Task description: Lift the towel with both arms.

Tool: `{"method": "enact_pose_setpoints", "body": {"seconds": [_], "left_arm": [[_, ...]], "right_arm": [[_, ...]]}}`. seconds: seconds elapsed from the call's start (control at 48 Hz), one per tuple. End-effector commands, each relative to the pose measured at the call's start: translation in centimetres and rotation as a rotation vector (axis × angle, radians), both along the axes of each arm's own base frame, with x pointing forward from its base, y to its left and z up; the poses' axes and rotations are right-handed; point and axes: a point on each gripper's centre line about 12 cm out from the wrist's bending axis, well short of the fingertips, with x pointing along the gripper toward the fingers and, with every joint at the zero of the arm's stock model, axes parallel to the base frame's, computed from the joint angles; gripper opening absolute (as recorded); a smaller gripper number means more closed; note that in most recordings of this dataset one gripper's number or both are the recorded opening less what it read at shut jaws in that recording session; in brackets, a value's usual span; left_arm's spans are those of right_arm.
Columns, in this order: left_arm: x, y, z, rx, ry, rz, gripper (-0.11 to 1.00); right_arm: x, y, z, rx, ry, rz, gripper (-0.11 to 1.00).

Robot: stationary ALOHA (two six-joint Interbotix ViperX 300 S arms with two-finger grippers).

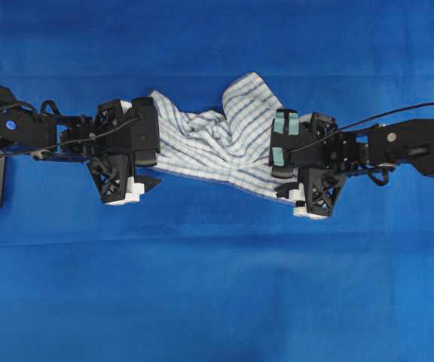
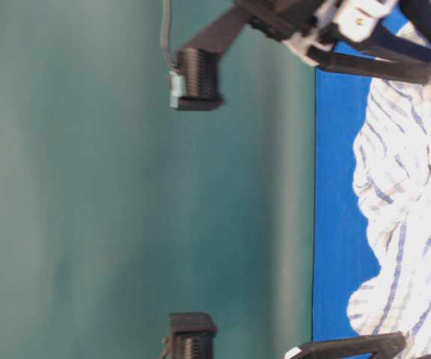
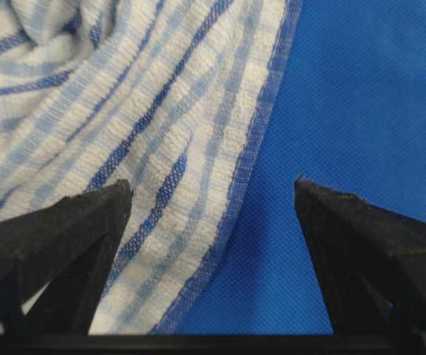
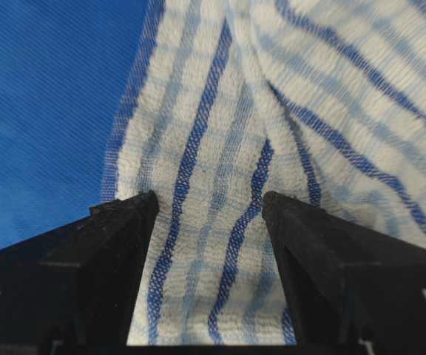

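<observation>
Towel (image 1: pixel 217 143) on tablecloth (image 1: pixel 217 286), left pincer (image 3: pixel 213 196) over its left end, right pincer (image 4: pixel 209 203) over right

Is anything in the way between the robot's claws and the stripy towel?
No, nothing visible. The left claw and the right claw are both open right over the towel, one at each end. Only the blue tablecloth lies around it.

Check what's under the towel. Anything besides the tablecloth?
Around the towel only the blue tablecloth shows, and it runs under the towel's edges. The crumpled middle is raised in folds; whatever lies beneath them is covered and can't be seen.
</observation>
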Motion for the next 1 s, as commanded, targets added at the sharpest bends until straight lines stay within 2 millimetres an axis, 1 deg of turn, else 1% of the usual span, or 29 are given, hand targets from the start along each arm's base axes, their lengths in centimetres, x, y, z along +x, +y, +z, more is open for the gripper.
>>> {"method": "enact_pose_setpoints", "body": {"seconds": [0.0, 0.104, 0.146, 0.209, 0.271, 0.313, 0.354, 0.438, 0.48, 0.5, 0.584, 0.688, 0.876, 0.897, 0.98], "left_arm": [[0.3, -0.1, 0.2, 0.003, -0.015, -0.004, 0.89], [0.3, -0.1, 0.1, 0.005, -0.009, -0.007, 0.87], [0.3, 0.0, 0.1, 0.007, -0.007, -0.008, 0.85], [0.2, 0.0, 0.0, 0.006, 0.001, -0.008, 0.75], [0.2, 0.0, -0.1, 0.005, 0.008, -0.008, 0.59], [0.1, 0.0, -0.1, 0.004, 0.013, -0.006, 0.45], [0.2, 0.0, -0.1, 0.005, 0.014, -0.008, 0.33], [0.2, 0.2, 0.0, 0.005, 0.017, -0.002, 0.09], [0.2, 0.3, 0.1, 0.004, 0.016, 0.002, 0.02], [0.2, 0.4, 0.1, 0.005, 0.017, 0.002, 0.01], [0.2, 0.4, 0.7, 0.003, 0.013, 0.008, 0.01], [0.4, 0.5, 2.4, 0.003, -0.007, 0.009, 0.01], [0.5, 0.4, 7.8, 0.008, -0.073, 0.007, 0.01], [0.4, 0.4, 8.8, 0.008, -0.090, 0.006, 0.01], [0.1, 0.3, 11.4, 0.015, -0.133, 0.004, 0.01]], "right_arm": [[0.7, 0.1, 0.4, 0.003, -0.032, -0.001, 0.63], [0.8, 0.1, 0.0, 0.004, -0.026, -0.001, 0.63], [0.8, 0.1, 0.0, 0.004, -0.026, -0.001, 0.62], [0.9, 0.1, 0.1, 0.004, -0.031, -0.001, 0.61], [1.0, 0.1, 0.1, 0.001, -0.035, 0.003, 0.57], [1.0, 0.0, 0.2, 0.001, -0.038, 0.002, 0.49], [1.0, 0.1, 0.2, 0.001, -0.037, 0.003, 0.39], [1.1, 0.1, 0.4, 0.001, -0.040, 0.003, 0.12], [1.1, 0.0, 0.5, 0.000, -0.044, 0.001, 0.03], [1.1, 0.1, 0.6, 0.000, -0.048, 0.003, 0.02], [1.0, 0.0, 1.5, 0.000, -0.068, 0.000, 0.02], [0.9, 0.0, 3.4, -0.002, -0.107, 0.000, 0.02], [0.3, 0.0, 8.4, -0.010, -0.199, -0.001, 0.02], [0.2, 0.0, 9.3, -0.012, -0.218, 0.000, 0.02], [-0.2, -0.2, 11.7, -0.018, -0.251, -0.006, 0.02]]}}
